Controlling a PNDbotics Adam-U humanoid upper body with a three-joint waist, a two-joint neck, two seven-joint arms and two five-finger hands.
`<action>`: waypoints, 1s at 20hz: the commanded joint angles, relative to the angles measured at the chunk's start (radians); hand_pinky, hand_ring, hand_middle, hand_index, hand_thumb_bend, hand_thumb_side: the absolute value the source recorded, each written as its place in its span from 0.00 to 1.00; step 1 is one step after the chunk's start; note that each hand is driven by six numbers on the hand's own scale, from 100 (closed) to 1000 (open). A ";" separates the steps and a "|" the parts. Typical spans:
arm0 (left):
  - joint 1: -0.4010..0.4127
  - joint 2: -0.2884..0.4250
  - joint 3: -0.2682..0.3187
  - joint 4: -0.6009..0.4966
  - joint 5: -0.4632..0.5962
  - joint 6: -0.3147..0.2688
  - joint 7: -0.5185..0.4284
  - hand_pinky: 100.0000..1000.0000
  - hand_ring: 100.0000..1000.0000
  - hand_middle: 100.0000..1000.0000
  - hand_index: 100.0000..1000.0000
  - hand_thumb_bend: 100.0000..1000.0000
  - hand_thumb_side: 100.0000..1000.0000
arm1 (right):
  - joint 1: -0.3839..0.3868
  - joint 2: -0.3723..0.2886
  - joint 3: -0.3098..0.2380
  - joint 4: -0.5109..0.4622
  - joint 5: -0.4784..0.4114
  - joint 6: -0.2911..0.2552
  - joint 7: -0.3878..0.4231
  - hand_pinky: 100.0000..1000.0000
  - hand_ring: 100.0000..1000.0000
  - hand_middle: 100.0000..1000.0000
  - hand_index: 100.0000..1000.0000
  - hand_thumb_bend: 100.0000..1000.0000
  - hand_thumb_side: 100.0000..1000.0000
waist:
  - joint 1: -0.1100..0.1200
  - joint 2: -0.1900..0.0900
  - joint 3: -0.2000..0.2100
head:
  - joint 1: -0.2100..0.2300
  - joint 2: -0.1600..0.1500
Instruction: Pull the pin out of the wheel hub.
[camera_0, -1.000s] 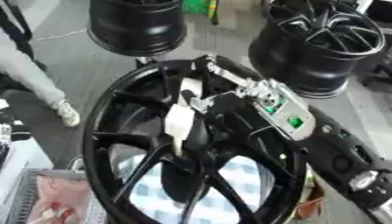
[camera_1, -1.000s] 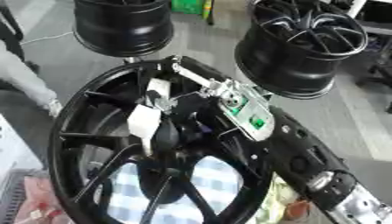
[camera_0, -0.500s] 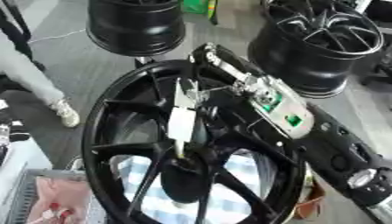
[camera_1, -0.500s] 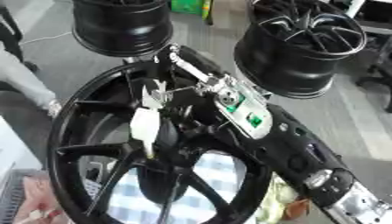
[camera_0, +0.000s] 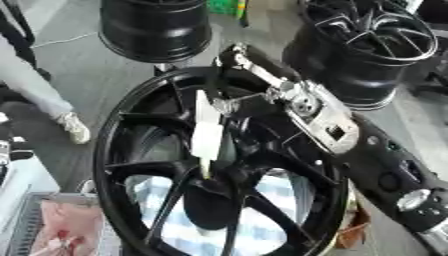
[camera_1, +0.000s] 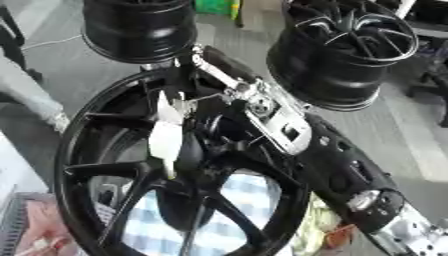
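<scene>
A large black spoked wheel hub (camera_0: 108, 150) lies in front of me. A long white pin (camera_0: 207, 133) stands nearly upright over its middle, the lower tip at the dark centre bore (camera_0: 206, 176). My right hand (camera_0: 302, 103), black and silver, reaches in from the lower right. Its fingers (camera_0: 229, 104) pinch the pin's top end. How much of the pin is still inside the bore cannot be seen. My left hand shows in neither view.
Two more black wheels stand at the back, one on the left (camera_0: 156, 27) and one on the right (camera_0: 367, 46). A blue-and-white checked cloth (camera_0: 264, 201) lies under the hub. A person's leg and shoe (camera_0: 73, 127) are at the left, and a basket with something pink (camera_0: 59, 226) at the lower left.
My right hand has lifted up and back with the pin's top end in its fingers, and the white pin has turned in place, no higher above the hub's centre than before.
</scene>
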 joint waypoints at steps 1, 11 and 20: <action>-0.013 0.009 -0.002 -0.012 0.006 -0.002 -0.003 0.61 0.59 0.63 0.79 0.01 0.74 | -0.022 -0.030 -0.008 -0.035 -0.002 0.003 0.010 0.61 0.60 0.47 0.76 0.00 0.10 | 0.009 -0.015 0.000 | -0.003 0.001; -0.011 0.008 -0.001 -0.009 0.009 -0.002 -0.003 0.61 0.59 0.63 0.79 0.01 0.74 | -0.030 -0.044 -0.015 -0.077 0.077 0.020 0.205 0.75 0.79 0.81 0.99 0.00 0.29 | 0.010 -0.019 0.000 | -0.014 -0.001; -0.009 0.006 -0.001 -0.007 0.007 -0.002 -0.004 0.61 0.59 0.63 0.79 0.01 0.74 | -0.034 -0.041 -0.024 -0.050 0.135 0.041 0.301 0.79 0.84 0.89 1.00 0.00 0.22 | 0.010 -0.020 0.002 | -0.034 0.002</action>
